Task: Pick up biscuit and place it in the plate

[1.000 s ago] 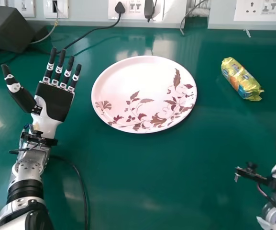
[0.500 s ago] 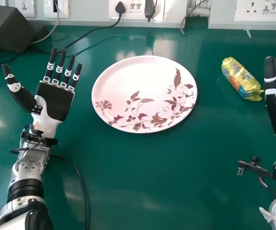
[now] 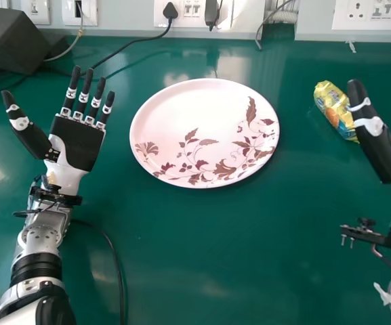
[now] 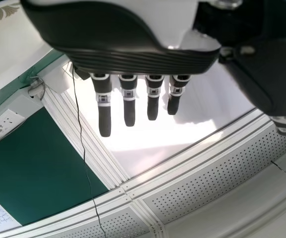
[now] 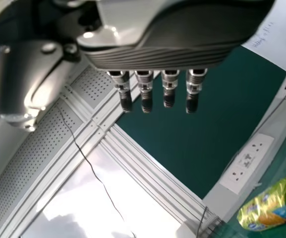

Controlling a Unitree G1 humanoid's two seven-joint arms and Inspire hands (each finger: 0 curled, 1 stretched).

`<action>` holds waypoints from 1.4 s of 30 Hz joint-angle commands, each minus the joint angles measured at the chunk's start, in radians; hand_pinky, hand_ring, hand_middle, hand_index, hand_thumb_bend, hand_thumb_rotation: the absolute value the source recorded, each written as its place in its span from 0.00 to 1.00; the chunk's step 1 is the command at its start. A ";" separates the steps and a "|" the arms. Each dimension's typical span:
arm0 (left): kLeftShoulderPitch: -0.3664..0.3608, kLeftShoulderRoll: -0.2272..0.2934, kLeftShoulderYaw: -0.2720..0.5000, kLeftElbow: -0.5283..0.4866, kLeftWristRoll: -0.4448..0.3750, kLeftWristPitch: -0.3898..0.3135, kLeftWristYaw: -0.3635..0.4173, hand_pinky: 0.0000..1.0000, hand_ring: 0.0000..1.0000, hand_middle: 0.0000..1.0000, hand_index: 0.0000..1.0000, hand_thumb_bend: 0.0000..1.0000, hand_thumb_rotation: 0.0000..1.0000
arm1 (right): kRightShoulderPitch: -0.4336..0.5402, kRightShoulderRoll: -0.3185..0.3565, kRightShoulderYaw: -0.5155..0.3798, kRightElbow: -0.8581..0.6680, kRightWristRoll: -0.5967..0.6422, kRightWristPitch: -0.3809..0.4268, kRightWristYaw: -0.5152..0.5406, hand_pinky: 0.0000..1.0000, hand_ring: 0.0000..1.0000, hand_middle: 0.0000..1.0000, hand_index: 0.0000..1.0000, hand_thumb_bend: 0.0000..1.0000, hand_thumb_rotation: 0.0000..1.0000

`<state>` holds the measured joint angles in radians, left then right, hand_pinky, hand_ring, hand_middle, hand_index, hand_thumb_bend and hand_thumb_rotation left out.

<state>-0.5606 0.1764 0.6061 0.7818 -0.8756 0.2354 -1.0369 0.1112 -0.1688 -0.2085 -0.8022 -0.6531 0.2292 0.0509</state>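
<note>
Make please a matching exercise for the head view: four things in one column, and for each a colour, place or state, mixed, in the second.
Things
1. Biscuit
2. Plate
3. Left hand
4. Right hand

Colour, place or state
A. Left of the plate, fingers spread
B. In a mostly yellow wrapper
C. Its thumb hides part of the biscuit
D. Pale, with a leaf pattern

Right pairs: 1-B, 2-D, 3-A, 4-C

Shiny, crinkled biscuit wrapper [image 3: 333, 107] (plate [image 3: 181, 115] smooth, glossy)
</note>
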 commanded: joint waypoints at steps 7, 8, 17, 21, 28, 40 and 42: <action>0.092 -0.034 0.003 0.068 0.013 0.005 -0.015 0.82 0.91 0.95 1.00 0.99 0.78 | -0.033 -0.041 0.026 -0.018 -0.141 0.040 0.043 0.94 0.98 1.00 1.00 0.87 0.74; 0.092 -0.034 0.003 0.068 0.013 0.005 -0.012 0.83 0.91 0.95 1.00 0.99 0.79 | -0.036 -0.045 0.029 -0.017 -0.157 0.041 0.044 0.93 0.97 1.00 1.00 0.87 0.74; 0.089 -0.041 0.007 0.066 0.007 0.009 0.001 0.95 0.93 0.98 1.00 1.00 0.82 | -0.059 -0.050 0.052 -0.033 -0.295 0.083 0.115 0.93 0.98 1.00 1.00 0.87 0.75; 0.091 -0.045 0.005 0.061 0.006 0.013 0.005 0.96 0.93 0.98 1.00 1.00 0.81 | -0.070 -0.056 0.059 -0.042 -0.359 0.099 0.153 0.93 0.97 1.00 1.00 0.87 0.73; 0.095 -0.049 0.006 0.052 0.002 0.022 0.012 0.99 0.94 0.99 1.00 0.99 0.80 | -0.101 -0.058 0.071 -0.043 -0.470 0.115 0.232 0.93 0.97 1.00 1.00 0.87 0.75; 0.088 -0.048 0.007 0.054 0.003 0.023 0.025 1.00 0.93 0.98 1.00 0.99 0.77 | -0.187 -0.071 0.096 -0.001 -0.649 0.112 0.388 0.93 0.96 1.00 1.00 0.88 0.73; 0.091 -0.050 0.008 0.044 0.000 0.028 0.033 1.00 0.93 0.97 0.99 0.99 0.77 | -0.197 -0.073 0.097 0.005 -0.668 0.110 0.412 0.93 0.96 1.00 1.00 0.88 0.72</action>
<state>-0.5601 0.1734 0.6066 0.7762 -0.8757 0.2415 -1.0140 -0.0704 -0.2326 -0.1131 -0.8041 -1.3072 0.3440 0.4442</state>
